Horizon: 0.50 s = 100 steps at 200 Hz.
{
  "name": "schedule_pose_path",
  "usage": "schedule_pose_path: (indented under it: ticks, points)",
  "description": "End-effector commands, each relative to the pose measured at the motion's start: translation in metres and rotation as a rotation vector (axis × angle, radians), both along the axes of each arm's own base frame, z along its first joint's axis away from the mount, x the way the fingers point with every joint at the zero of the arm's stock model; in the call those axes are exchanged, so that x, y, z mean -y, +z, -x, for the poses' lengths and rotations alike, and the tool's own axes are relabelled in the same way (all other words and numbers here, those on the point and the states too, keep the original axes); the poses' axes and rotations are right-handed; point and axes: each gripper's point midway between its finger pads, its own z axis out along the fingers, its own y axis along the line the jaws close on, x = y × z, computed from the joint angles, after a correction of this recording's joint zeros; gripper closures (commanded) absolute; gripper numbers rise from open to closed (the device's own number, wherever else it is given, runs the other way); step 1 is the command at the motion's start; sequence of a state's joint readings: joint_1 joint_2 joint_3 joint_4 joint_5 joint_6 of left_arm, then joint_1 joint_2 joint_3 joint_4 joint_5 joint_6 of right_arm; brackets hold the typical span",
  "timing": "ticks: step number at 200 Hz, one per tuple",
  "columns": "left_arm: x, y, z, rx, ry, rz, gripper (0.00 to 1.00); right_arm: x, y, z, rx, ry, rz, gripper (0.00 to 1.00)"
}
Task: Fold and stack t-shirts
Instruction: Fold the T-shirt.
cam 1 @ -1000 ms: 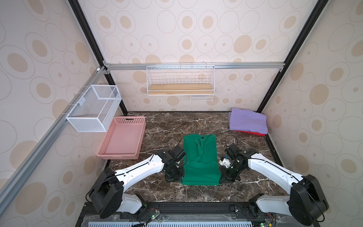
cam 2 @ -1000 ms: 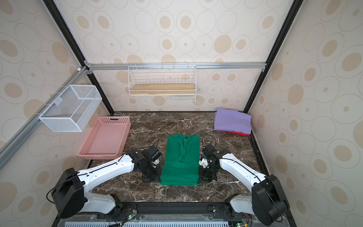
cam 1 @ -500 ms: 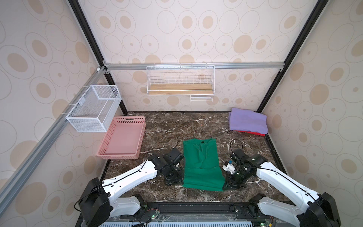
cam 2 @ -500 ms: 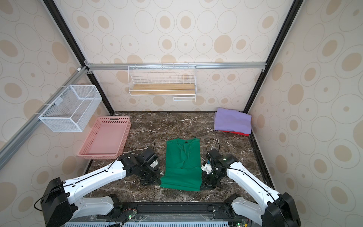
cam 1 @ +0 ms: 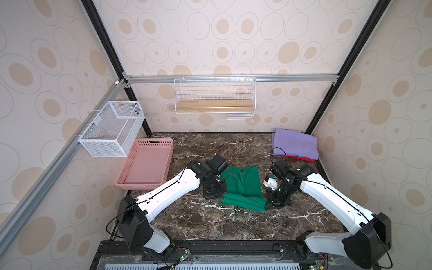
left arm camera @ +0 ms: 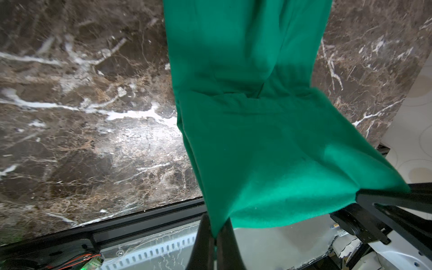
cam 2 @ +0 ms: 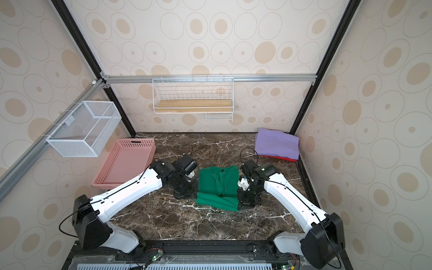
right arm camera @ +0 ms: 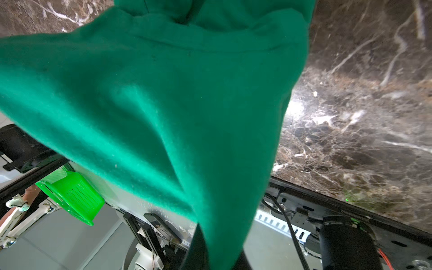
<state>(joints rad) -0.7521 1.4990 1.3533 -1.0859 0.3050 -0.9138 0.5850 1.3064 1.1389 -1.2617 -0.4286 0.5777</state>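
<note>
Jaws pinched shut on both sides: my left gripper and my right gripper each bite one near corner of the green t-shirt. So small a bite of thin cloth could slip, I judge, if my arms pull apart or travel unevenly, and then the fold would land skewed. Its hem hangs lifted and stretched between my two grippers, while the collar end lies on the table — a little way from the pink basket, toward the middle.
</note>
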Motion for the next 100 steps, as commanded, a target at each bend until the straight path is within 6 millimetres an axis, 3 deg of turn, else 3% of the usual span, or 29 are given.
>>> schedule_pose_path:
  ticks: [1,35,67,100]
  points:
    - [-0.025,0.011,-0.01,0.024,-0.03,-0.07,1.0,0.005,0.007,-0.01,0.02,0.031,0.047,0.88]
    - [-0.03,0.021,-0.031,0.038,-0.046,-0.079,1.0,0.0,0.015,-0.034,0.044,0.031,0.039,0.88]
    - [-0.019,0.026,-0.05,0.05,-0.088,-0.083,1.0,-0.004,0.018,-0.057,0.05,0.007,0.014,0.88]
    - [-0.01,0.018,-0.069,0.024,-0.117,-0.086,1.0,-0.007,0.017,-0.082,0.055,-0.005,0.005,0.88]
